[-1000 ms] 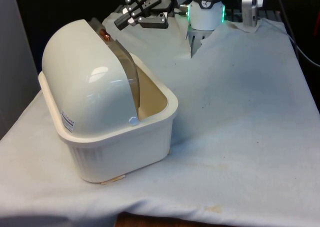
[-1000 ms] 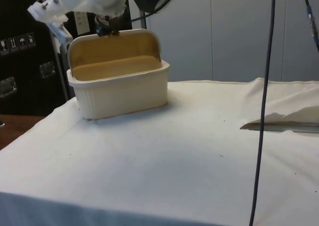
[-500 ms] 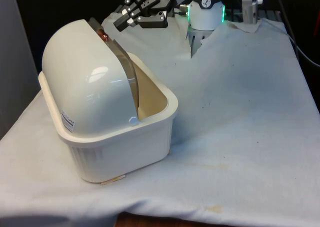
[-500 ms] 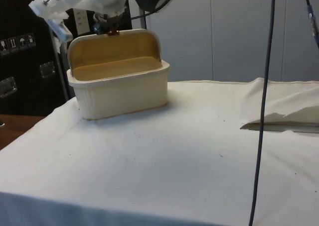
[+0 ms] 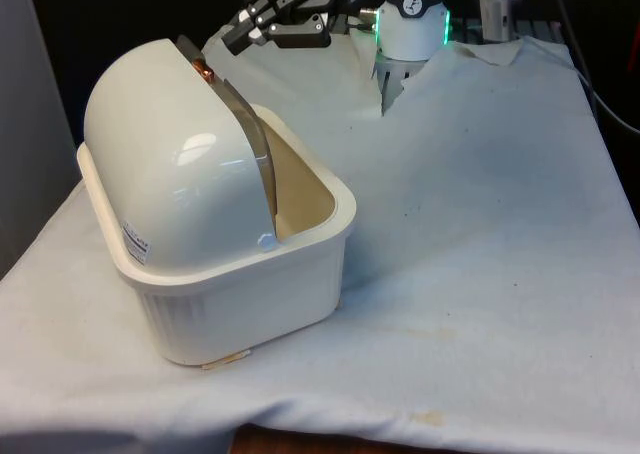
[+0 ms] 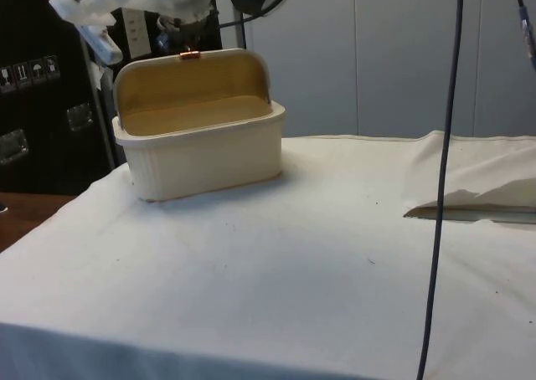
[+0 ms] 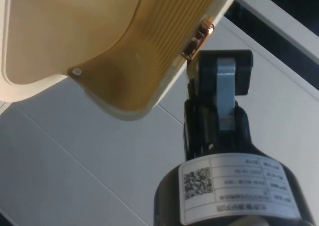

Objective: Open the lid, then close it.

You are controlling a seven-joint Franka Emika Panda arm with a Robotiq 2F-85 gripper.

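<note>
A cream bread box [image 5: 250,284] stands at the front view's left with its rounded roll-top lid [image 5: 165,144] rolled back, so the inside is open. In the side view the bread box [image 6: 209,154] shows its tan interior under the raised lid [image 6: 193,79]. A small copper handle [image 5: 203,70] sits on the lid's top edge. My black gripper [image 5: 232,32] hangs a little above and behind that handle, apart from it and holding nothing. The wrist view has the gripper [image 7: 219,56] just short of the handle [image 7: 199,34], its jaws together.
White cloth [image 5: 480,224] covers the table, with a wide free stretch to the front view's right of the box. A fold and slit in the cloth [image 5: 395,84] lie near the robot base. A dark cable [image 6: 444,146] hangs down in the side view.
The gripper has lifted up and away from the copper handle, which it was touching a second ago. The lid has stayed rolled back.
</note>
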